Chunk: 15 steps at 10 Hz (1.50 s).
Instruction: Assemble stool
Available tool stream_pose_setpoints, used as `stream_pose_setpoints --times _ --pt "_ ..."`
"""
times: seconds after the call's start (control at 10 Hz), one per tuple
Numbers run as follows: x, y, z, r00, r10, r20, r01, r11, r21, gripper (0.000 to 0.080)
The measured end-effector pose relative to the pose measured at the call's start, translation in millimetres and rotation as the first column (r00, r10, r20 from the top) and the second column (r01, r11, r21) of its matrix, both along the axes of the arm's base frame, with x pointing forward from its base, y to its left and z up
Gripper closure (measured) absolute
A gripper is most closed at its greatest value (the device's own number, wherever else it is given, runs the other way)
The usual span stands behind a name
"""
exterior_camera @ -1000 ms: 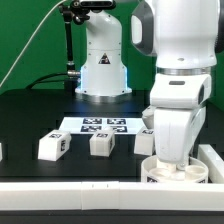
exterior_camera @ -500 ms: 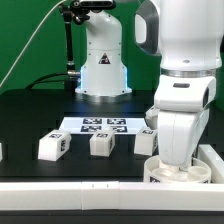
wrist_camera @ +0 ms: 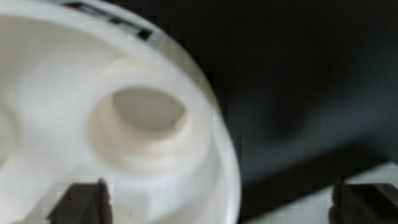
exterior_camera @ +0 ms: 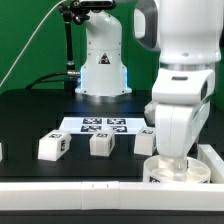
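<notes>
Where the wrist camera looks past them, your jaws stand apart and hold nothing. One fingertip [wrist_camera: 80,203] lies over the white face of the seat [wrist_camera: 71,100]. The other fingertip [wrist_camera: 366,203] lies over the white border rail beyond the rim, so the disc's curved edge runs between the two. Whether either pad touches the plastic, you cannot tell from these views. Close to the jaws you can see a round socket [wrist_camera: 148,118] sunk into the seat's face. Farther along the rim there is a strip of black-and-white tag [wrist_camera: 116,22].

In the exterior view the arm's white hand [exterior_camera: 178,120] hangs straight down over the seat [exterior_camera: 153,174] and leaves one finger showing below it. The seat lies flat at the near right of the tabletop [exterior_camera: 40,110], close against the white border rail [exterior_camera: 70,186] that runs along the near edge.

Out from there you have the three legs in a rough row across the middle of the tabletop, each on its own and not fitted to the seat. The right leg [exterior_camera: 146,141] is just beside the seat on its far side and partly hidden by the arm. The middle leg [exterior_camera: 102,143] is well to its left, and the left leg [exterior_camera: 52,146] is farther left again. Just beyond them, the marker board [exterior_camera: 100,125] lies flat in front of the arm's base [exterior_camera: 102,65]. A green backdrop [exterior_camera: 30,40] closes the far side.
</notes>
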<state>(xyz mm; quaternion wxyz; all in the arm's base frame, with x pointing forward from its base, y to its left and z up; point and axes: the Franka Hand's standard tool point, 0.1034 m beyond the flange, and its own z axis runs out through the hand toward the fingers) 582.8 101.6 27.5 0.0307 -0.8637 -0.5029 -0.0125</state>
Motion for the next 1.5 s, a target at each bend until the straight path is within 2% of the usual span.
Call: stream_pose_setpoints --times 0.1,0.3,0.5,0.6,0.8,1.1,1.3,1.5 --pt "2.0 1.0 14.3 1.0 -0.012 0.005 0.012 1.0 -0.003 0.0159" --pt "4.6 -9.1 36.0 1.0 -0.023 0.014 0.023 1.0 -0.01 0.0159" --pt "-10.0 -39.7 45.9 0.999 -0.044 0.027 0.045 0.999 -0.021 0.0151" --pt "-20.6 -51.0 47.1 0.997 -0.068 0.03 0.069 0.997 -0.023 0.0151" --pt "-27.4 -66.2 47.8 0.996 -0.09 0.023 0.091 0.996 -0.025 0.0151" --pt "-27.2 -63.5 47.5 0.99 -0.14 0.02 0.141 0.99 -0.022 0.0151" --pt "-27.5 -64.6 47.4 0.964 -0.264 0.017 0.265 0.964 -0.018 0.0151" --pt "-41.0 -71.2 41.1 0.821 -0.571 0.001 0.571 0.821 0.008 0.0151"
